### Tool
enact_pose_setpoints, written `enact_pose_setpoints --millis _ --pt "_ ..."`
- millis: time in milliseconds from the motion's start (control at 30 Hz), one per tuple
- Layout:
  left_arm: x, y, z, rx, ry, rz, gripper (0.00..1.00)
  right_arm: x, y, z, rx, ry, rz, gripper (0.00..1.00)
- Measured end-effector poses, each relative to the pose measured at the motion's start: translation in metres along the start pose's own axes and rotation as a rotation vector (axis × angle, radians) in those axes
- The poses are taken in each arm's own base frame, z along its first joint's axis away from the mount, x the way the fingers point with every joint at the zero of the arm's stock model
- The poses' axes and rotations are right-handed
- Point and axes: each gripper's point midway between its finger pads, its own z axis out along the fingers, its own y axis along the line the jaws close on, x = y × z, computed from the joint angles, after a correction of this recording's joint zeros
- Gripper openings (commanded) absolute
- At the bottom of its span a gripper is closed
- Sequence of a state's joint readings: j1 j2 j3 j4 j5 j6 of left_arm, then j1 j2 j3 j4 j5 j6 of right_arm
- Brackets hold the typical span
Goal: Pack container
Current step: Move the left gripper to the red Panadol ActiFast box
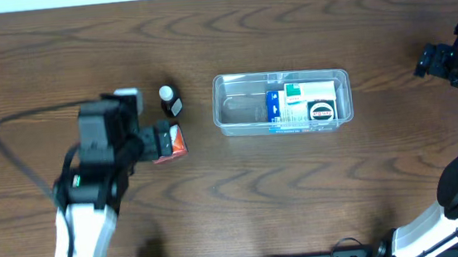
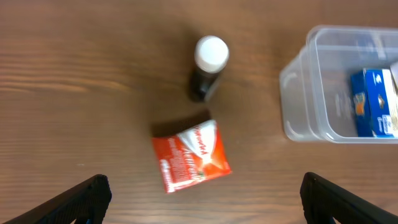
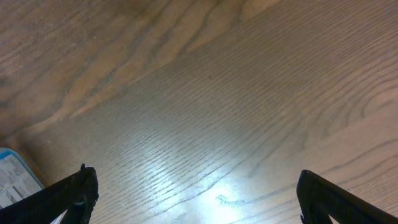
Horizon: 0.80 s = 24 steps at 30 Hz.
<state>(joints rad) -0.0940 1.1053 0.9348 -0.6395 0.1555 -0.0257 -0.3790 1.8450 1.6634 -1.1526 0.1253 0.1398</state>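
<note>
Print on the red packet [image 2: 191,155] and boxes [image 1: 308,103] is illegible

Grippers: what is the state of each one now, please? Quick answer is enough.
Left gripper: open, holding nothing.
Right gripper: open, holding nothing.
</note>
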Motion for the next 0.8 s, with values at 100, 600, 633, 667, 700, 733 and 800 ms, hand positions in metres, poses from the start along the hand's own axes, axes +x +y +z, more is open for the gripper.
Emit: enact_pose_setpoints --millis 100,600,633,667,700,733,800 --pt "0.007 -0.007 0.022 0.051 0.086 -0.011 0.98 0.000 0.000 0.000 0.000 0.000 0.000 0.99" --pt "0.024 -0.006 0.040 0.051 0.180 -0.052 0.98 0.000 0.000 0.000 0.000 0.000 0.000 0.99" --pt "0.027 0.000 0.040 0.018 0.191 -0.074 0.98 0.000 0.000 0.000 0.000 0.000 0.000 0.99" --pt "0.029 0.004 0.041 -0.009 0.200 -0.089 0.98 0.000 0.000 0.000 0.000 0.000 0.000 0.99" --pt "0.031 0.008 0.042 -0.033 0.209 -0.104 0.98 0.000 0.000 0.000 0.000 0.000 0.000 0.99" --pt "0.032 0.011 0.044 -0.050 0.214 -0.115 0.98 0.000 0.000 0.000 0.000 0.000 0.000 0.99" --pt "0.035 0.016 0.048 -0.079 0.231 -0.141 0.98 0.000 0.000 0.000 0.000 0.000 0.000 0.99"
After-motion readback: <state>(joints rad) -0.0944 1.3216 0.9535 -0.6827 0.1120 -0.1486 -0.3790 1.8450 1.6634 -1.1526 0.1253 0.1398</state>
